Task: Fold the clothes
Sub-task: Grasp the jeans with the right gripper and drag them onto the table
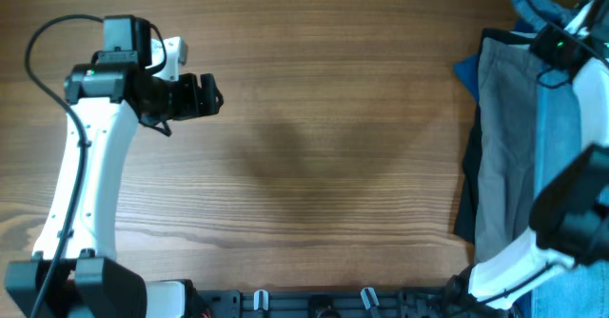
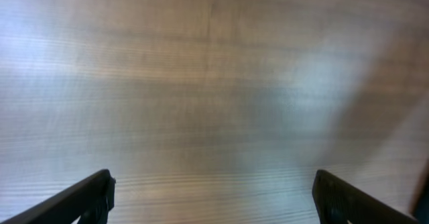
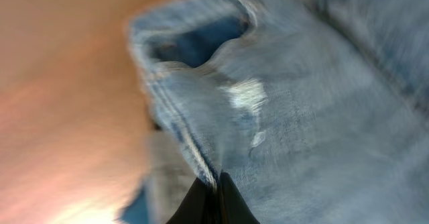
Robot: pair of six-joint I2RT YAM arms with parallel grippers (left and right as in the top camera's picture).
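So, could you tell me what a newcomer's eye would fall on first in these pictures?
Probably the clothes piled at the right edge of the table: a grey garment lying beside light blue jeans. The right gripper appears pinched shut on the jeans' edge, though that view is blurred. The left gripper hangs open over bare wood at the upper left.
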